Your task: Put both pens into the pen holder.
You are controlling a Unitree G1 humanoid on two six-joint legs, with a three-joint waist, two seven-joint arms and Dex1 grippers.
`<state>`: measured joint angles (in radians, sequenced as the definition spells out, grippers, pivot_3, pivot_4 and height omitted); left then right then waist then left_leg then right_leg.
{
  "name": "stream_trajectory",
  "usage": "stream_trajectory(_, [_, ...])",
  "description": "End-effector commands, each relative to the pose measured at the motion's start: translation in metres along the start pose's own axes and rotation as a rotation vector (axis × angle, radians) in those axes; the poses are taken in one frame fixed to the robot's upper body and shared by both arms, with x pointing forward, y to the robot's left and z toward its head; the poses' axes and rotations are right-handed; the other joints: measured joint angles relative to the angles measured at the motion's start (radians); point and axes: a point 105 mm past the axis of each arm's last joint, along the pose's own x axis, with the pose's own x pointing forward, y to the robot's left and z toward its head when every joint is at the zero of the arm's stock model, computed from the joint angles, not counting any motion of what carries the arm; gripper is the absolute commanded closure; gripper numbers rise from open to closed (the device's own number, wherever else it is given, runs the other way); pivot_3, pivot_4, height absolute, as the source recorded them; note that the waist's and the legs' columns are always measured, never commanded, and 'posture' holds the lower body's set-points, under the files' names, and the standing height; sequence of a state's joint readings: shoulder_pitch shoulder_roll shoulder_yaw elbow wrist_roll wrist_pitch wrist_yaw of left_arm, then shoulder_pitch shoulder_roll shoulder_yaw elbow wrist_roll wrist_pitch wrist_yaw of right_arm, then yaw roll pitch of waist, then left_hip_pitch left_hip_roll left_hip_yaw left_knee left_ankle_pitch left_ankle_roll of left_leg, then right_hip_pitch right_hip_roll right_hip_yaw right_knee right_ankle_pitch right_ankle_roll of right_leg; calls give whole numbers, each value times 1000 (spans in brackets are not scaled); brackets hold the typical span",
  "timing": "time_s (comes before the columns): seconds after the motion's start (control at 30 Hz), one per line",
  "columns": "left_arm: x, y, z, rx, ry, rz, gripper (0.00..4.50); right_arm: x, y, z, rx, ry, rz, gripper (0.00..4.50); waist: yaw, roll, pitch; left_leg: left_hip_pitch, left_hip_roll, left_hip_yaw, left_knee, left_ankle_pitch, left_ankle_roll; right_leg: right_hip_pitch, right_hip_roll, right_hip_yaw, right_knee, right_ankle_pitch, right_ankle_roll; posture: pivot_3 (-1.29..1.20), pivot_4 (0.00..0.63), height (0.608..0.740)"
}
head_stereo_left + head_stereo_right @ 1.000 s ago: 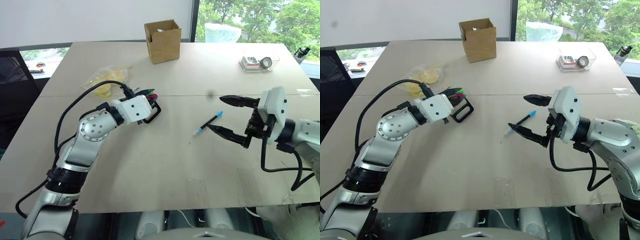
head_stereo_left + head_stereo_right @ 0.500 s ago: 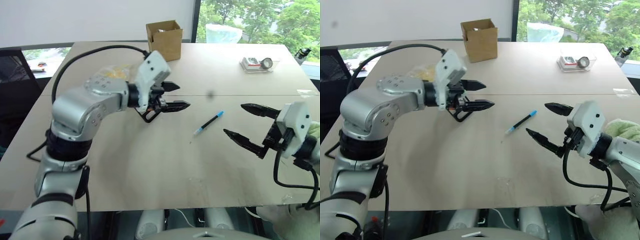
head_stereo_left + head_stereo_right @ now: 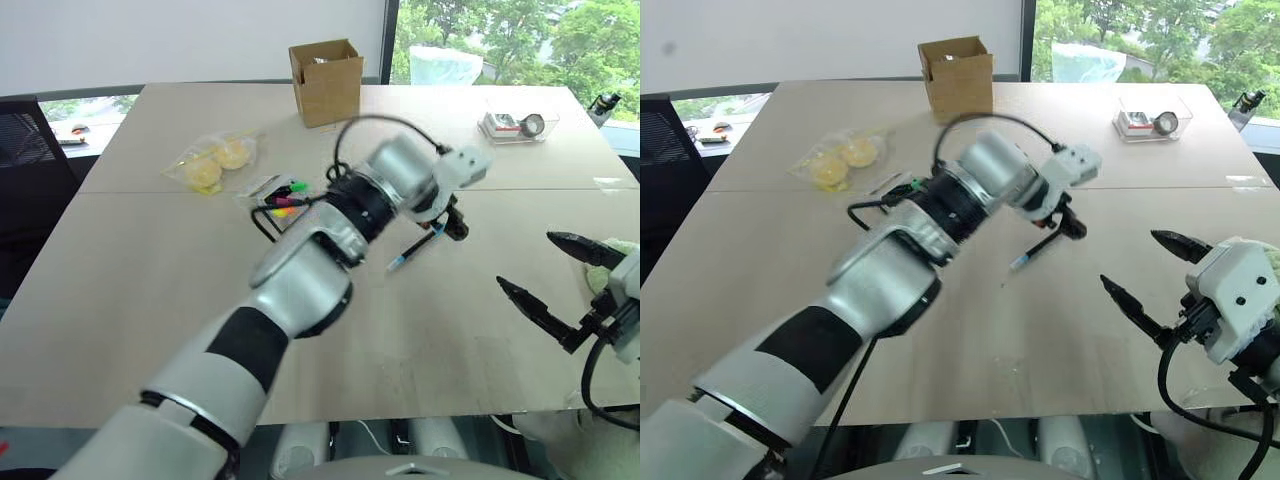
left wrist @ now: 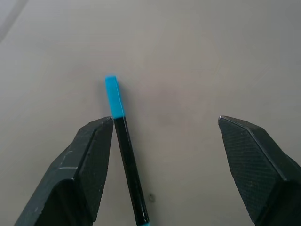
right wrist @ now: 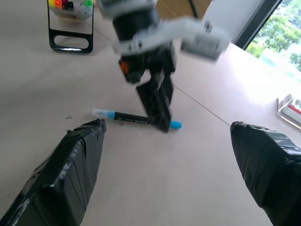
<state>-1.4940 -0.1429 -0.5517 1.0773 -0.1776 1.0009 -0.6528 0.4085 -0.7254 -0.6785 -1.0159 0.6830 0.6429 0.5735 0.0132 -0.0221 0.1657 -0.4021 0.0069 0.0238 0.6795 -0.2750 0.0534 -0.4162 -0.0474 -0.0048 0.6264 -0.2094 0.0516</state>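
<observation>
A slim black pen (image 3: 412, 249) with a light-blue cap and tip lies on the table right of centre. My left gripper (image 3: 452, 230) hangs open just over its capped end. In the left wrist view the pen (image 4: 126, 155) runs close beside one finger (image 4: 87, 165), untouched. The black pen holder (image 3: 272, 207) stands left of centre with coloured caps poking out, one magenta-pink. Whether that cap is the other pen I cannot tell. My right gripper (image 3: 523, 260) is open near the table's right edge, apart from the pen, with nothing in it.
A brown cardboard box (image 3: 325, 80) stands at the back centre. A clear bag with yellow pieces (image 3: 213, 164) lies at the back left. At the back right sits a clear plastic container (image 3: 515, 125). The table's front edge (image 3: 300, 415) is near.
My left arm swung from the pen holder across to the right and down over the blue-capped pen, its fingers opening. The right gripper drew back to the right, away from the pen.
</observation>
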Motion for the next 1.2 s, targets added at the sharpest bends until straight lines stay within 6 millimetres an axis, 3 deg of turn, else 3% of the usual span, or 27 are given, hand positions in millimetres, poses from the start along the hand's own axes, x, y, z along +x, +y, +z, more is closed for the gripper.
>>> stream_trajectory(0.03, [11, 5, -14, 26, 68, 43, 1710, -1, 4, 8, -39, -35, -22, 0, -1, 0, 0, 0, 0, 0, 0, 0, 0, -1, 0, 0, 0, 1, -1, 0, 150, 740])
stream_trajectory(0.07, [14, 4, -17, 31, 80, 39, 1870, -1, 4, 8, -38, -37, -25, 0, 0, 0, 0, -1, 0, 0, 0, 0, 0, -1, 0, 0, 0, 1, -1, 0, 150, 740])
stream_trajectory(0.23, [21, 9, -29, 94, 118, 63, 4422, -2, 7, 6, -30, -39, -37, 0, 0, -1, 0, 1, 1, 1, 0, 0, 0, 1, -2, 1, 0, -2, -3, 0, 150, 740])
stream_trajectory(0.33, [22, 8, -28, 108, 98, 26, 4468, -1, 8, 6, -26, -38, -42, 0, -1, -1, -1, 1, 2, 1, 0, 0, 0, 1, -2, 1, 0, -2, -3, 0, 150, 740])
stream_trajectory(0.43, [12, 9, -13, 30, -21, -57, 4468, 0, 8, 6, -26, -40, -41, 0, 0, 0, -1, 1, 2, 0, 0, 0, 0, 1, -1, 0, 0, -2, -3, 0, 150, 740])
stream_trajectory(0.53, [-26, 10, 8, -58, -138, -261, 4468, 3, 9, 10, -26, -55, -26, 0, 0, 0, 0, 0, 2, 0, 0, 0, 0, 1, -2, 0, 0, -1, -2, 0, 150, 740])
stream_trajectory(0.6, [-56, 22, 19, -88, -272, -331, 4468, 4, 10, 12, -28, -56, -14, 0, -3, 0, 1, -1, 2, 0, 0, 0, 0, -1, -1, 0, 0, 1, -3, 0, 150, 740])
stream_trajectory(0.7, [-120, 41, 41, 12, -779, -316, 4468, 10, 10, 15, -26, -75, 3, 0, -6, 2, -1, -3, 4, 0, 0, 0, 0, -4, -1, 1, 2, 2, -2, 0, 150, 740])
stream_trajectory(0.77, [-160, 47, 31, 24, -1012, -287, 4468, 16, 10, 19, -28, -93, 28, 0, -8, 4, -2, -1, 5, 0, 0, 0, -1, -4, -3, 3, 2, 2, -2, 0, 150, 740])
stream_trajectory(0.9, [-202, 47, 7, 132, -1201, -108, 4468, 28, 11, 28, -24, -144, 91, 0, 7, 3, -1, -2, 3, -2, 1, 3, -6, -3, -5, 3, 3, 2, -2, 0, 150, 740])
stream_trajectory(1.07, [-217, 54, -29, 523, -1232, 470, 4468, 43, 14, 44, 6, -248, 201, 0, 12, 3, -2, 2, 0, -3, 4, 2, -4, 5, -6, 1, 0, 2, -2, 0, 150, 740])
stream_trajectory(1.13, [-208, 53, -51, 757, -1129, 630, 4468, 48, 16, 49, 17, -280, 242, 0, 9, 3, -2, 4, -1, 0, 4, 0, 0, 5, -7, 4, 0, 2, -4, 0, 150, 740])
stream_trajectory(1.2, [-198, 55, -78, 886, -1043, 692, 4468, 52, 17, 51, 17, -287, 268, 0, 8, 3, -2, 4, -1, 0, 4, 0, 1, 5, -7, 4, 0, 2, -5, 0, 150, 740])
